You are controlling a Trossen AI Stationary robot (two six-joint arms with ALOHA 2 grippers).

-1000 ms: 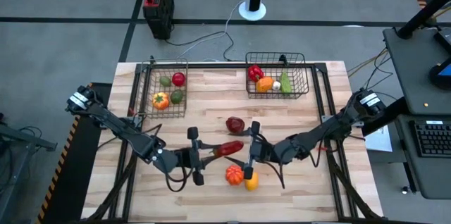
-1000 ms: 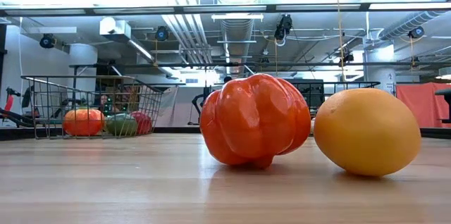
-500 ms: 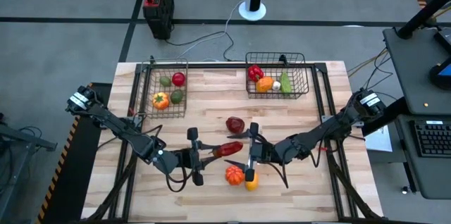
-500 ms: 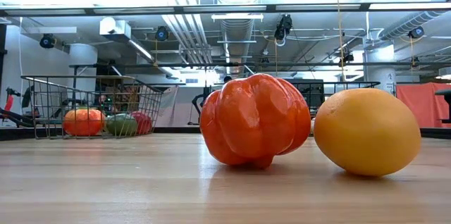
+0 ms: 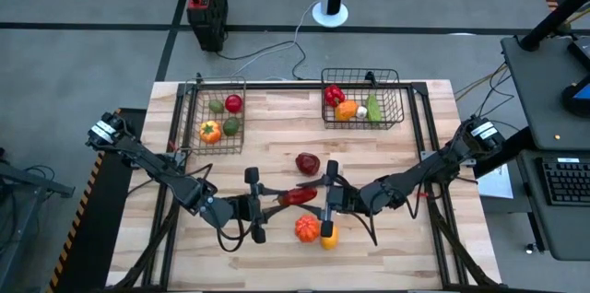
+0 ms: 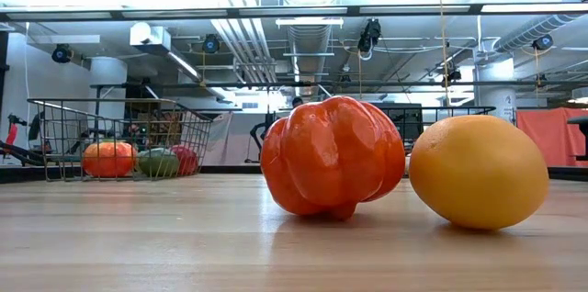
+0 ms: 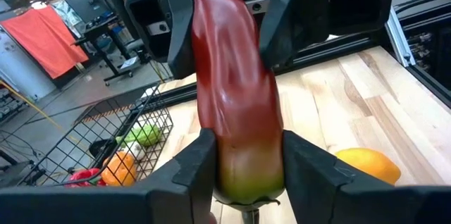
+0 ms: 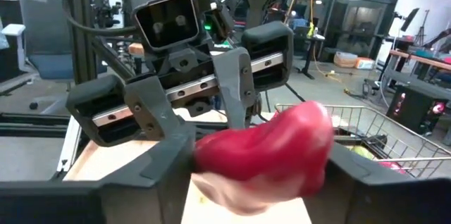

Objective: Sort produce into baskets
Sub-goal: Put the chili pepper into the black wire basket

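Middle of the table: your left gripper (image 5: pixel 259 205) and right gripper (image 5: pixel 326 197) both pinch the long red pepper (image 5: pixel 298 195) above the table (image 5: pixel 396 242). Baskets (image 5: pixel 214 113) sit far at eleven and one o'clock.

Grey floor (image 5: pixel 92 63), exposed ceiling pipes (image 6: pixel 303 39)

Readable text: I find none in any view.
Labels or brands: none I can make out.
Numbers or signs: none legible on the equipment or in the room behind the worktop.
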